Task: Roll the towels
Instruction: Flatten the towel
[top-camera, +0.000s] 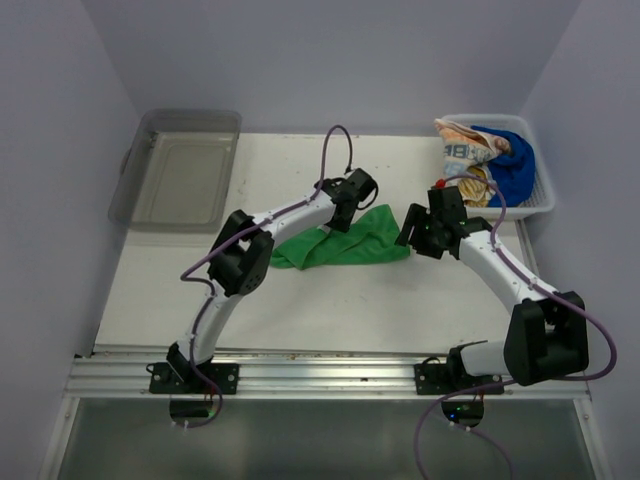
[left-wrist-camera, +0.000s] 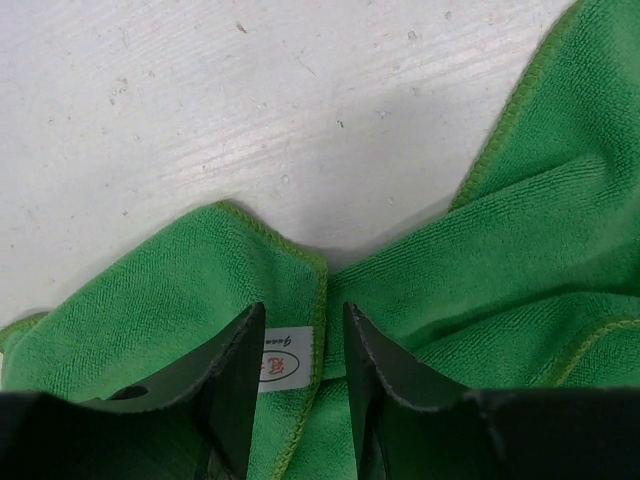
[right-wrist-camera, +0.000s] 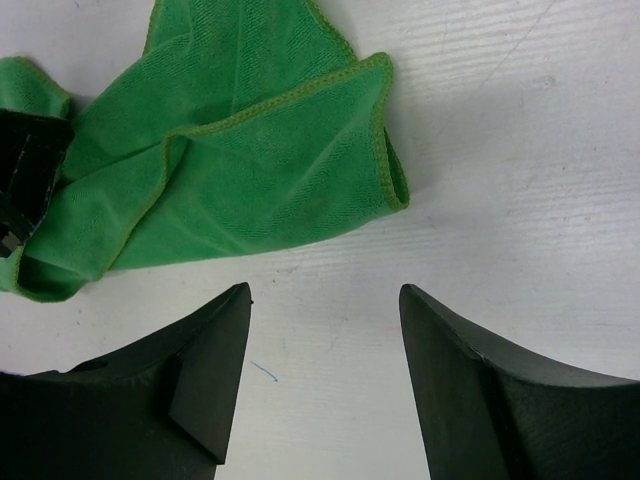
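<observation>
The bright green towel (top-camera: 345, 245) lies crumpled and partly folded on the white table, between my two grippers. My left gripper (top-camera: 338, 222) is low over its upper left part. In the left wrist view the jaws (left-wrist-camera: 303, 330) stand a little apart, astride a hemmed edge of the green towel (left-wrist-camera: 520, 250) and its white label (left-wrist-camera: 283, 365). My right gripper (right-wrist-camera: 322, 300) is open and empty over bare table just right of the green towel (right-wrist-camera: 260, 170). The orange-and-white towel (top-camera: 462, 150), the blue towel (top-camera: 515, 165) and the yellow-tan towel (top-camera: 478, 185) are piled in a basket.
The white basket (top-camera: 545, 205) stands at the back right corner. A clear plastic bin (top-camera: 180, 170) stands empty at the back left. Lilac walls close in both sides and the back. A metal rail runs along the near edge.
</observation>
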